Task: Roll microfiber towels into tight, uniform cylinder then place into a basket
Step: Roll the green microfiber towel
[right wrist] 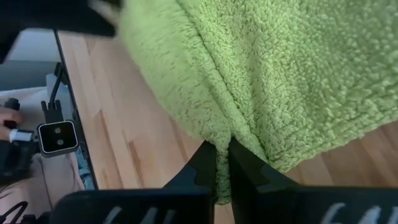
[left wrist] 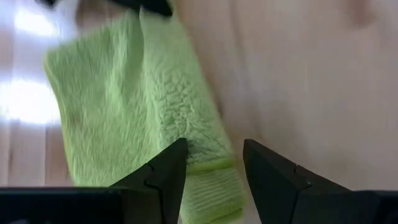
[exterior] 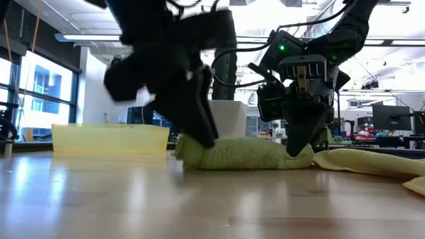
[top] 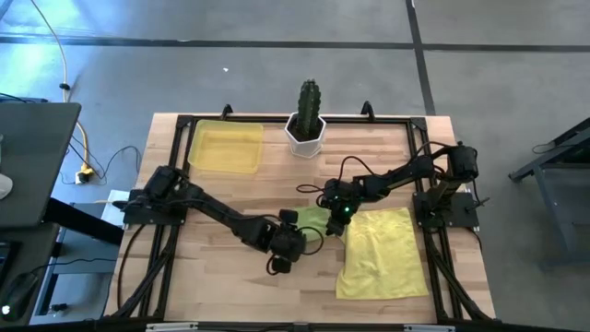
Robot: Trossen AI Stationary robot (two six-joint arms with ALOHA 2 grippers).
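Your biggest risk at this moment was the roll coming undone; the left tool point(left wrist: 211, 168) had its fingers spread apart and held nothing, standing over one end of the lime green towel point(top: 316, 219) with only a narrow strip of cloth showing between them, so that end had nothing to keep it tight; if you had pulled with the right tool point(right wrist: 222, 163), whose fingers were pinched shut on a fold of the green pile, the loose end could have dragged flat across the counter point(exterior: 199, 206) and the cylinder would have slackened or gone uneven; a second hazard was the pale yellow towel point(top: 380, 254), which lay spread flat just beside the green one and touching it in the low view, so a sweep toward it might have snagged its edge. The green towel sat near the middle of the counter, between the two tools, bunched into a low, lumpy log rather than a firm cylinder; in the left wrist view it looked folded lengthwise with a seam down it, thick and fleecy, and not yet tightly wound. The yellow basket point(top: 226, 148) stood well apart at the far left corner, beside the white cactus pot point(top: 306, 132), and you had nothing in it.
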